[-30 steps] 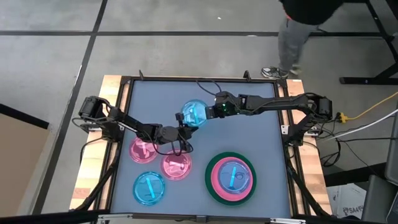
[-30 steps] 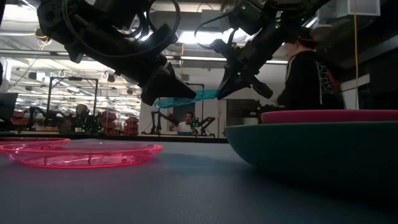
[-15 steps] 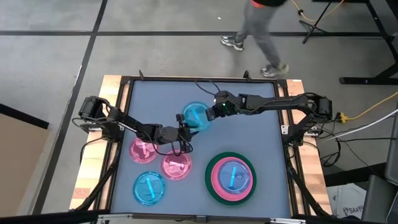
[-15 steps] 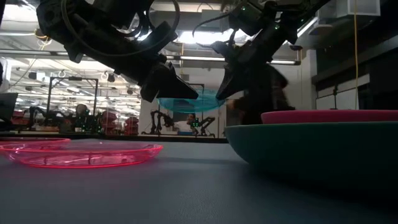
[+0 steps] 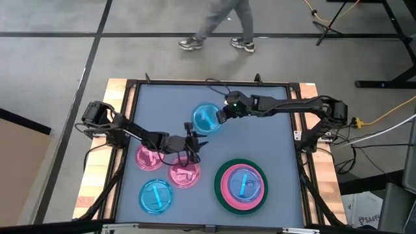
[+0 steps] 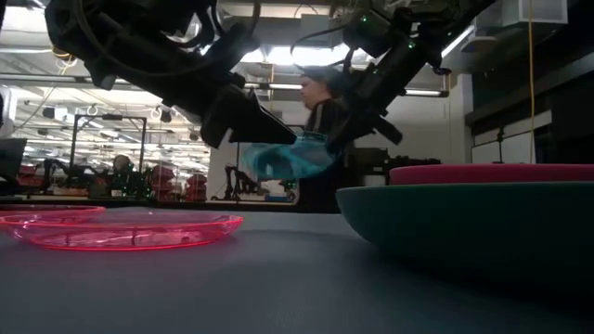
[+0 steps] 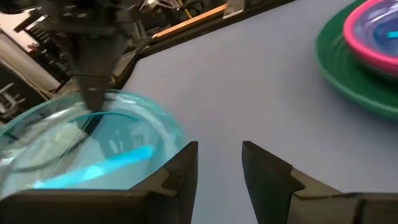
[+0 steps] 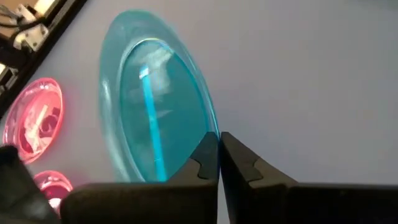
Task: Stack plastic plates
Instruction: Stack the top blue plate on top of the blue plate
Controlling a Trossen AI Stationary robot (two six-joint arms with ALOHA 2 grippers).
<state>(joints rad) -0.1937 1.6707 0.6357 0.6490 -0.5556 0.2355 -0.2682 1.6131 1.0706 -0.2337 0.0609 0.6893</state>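
Grey table [image 5: 260,149] in workshop, person [image 5: 218,23] behind, right fingers [image 5: 219,117] pinching blue plate [image 5: 206,119], left fingers [image 5: 193,142] released.

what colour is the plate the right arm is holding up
Translucent blue plate, pinched at its rim by the right gripper; clearest in the right wrist view.

Even overhead light, backlit low view

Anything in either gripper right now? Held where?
The right gripper pinches the translucent blue plate by its rim, holding it above the table. The left gripper is open and empty, beside that plate.
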